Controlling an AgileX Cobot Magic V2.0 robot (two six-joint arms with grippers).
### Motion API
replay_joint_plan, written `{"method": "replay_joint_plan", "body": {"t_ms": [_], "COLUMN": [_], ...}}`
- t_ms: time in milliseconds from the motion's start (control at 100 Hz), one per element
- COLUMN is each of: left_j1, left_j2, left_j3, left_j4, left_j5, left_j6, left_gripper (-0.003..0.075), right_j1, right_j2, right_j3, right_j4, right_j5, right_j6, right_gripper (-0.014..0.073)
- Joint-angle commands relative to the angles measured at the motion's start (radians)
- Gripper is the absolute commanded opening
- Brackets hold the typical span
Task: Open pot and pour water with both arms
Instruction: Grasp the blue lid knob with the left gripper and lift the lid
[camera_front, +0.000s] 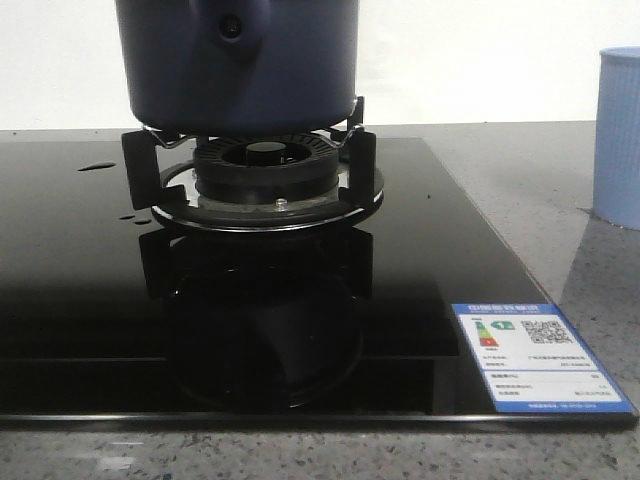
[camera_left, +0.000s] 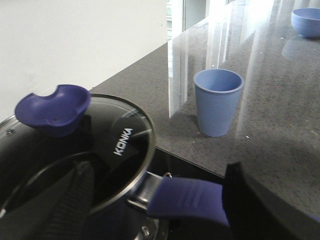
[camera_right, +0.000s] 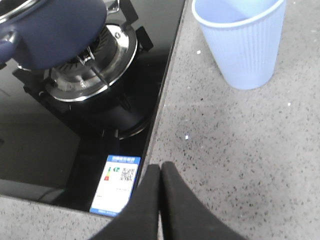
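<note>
The dark navy pot (camera_front: 236, 70) stands on the gas burner (camera_front: 266, 175), its handle bracket and rivet facing the front camera. In the left wrist view it carries a glass lid (camera_left: 115, 145) with a blue knob (camera_left: 52, 108), and its blue handle (camera_left: 187, 199) sticks out. My left gripper (camera_left: 157, 170) is open; one finger (camera_left: 75, 200) lies by the lid and the other (camera_left: 250, 200) at the handle's end, so the handle lies between them. My right gripper (camera_right: 161, 167) is shut and empty over the counter edge, apart from the pot (camera_right: 55, 30). Neither gripper shows in the front view.
A pale-blue ribbed cup (camera_front: 618, 140) stands on the grey counter right of the black cooktop (camera_front: 80, 300); it also shows in both wrist views (camera_left: 218, 101) (camera_right: 240, 45). A blue bowl (camera_left: 306, 21) sits far off. Drops of water (camera_front: 97, 166) lie on the cooktop. A label (camera_front: 540, 355) marks its front right corner.
</note>
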Motion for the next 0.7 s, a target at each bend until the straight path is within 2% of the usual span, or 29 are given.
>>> {"method": "replay_joint_plan", "body": {"t_ms": [0, 190, 410, 690], "left_j1": [-0.011, -0.011, -0.011, -0.011], "left_j2": [0.038, 0.149, 0.256, 0.336], "left_j3": [-0.069, -0.158, -0.235, -0.259], "left_j4": [-0.080, -0.111, -0.131, -0.212], "left_j5": [-0.026, -0.034, -0.073, -0.124], "left_j6": [0.017, 0.082, 0.082, 0.136], "left_gripper": [0.0517, 0.0522, 0.0606, 0.0610], "right_j1": [0.004, 0.004, 0.004, 0.004], "right_j2": [0.021, 0.021, 0.021, 0.021], "right_j3": [-0.030, -0.030, -0.030, -0.030], "right_j4": [0.029, 0.031, 0.031, 0.031], "right_j5": [-0.028, 0.014, 0.029, 0.027], "right_j6": [-0.016, -0.016, -0.016, -0.016], "right_gripper": [-0.0067, -0.0067, -0.0067, -0.0067]}}
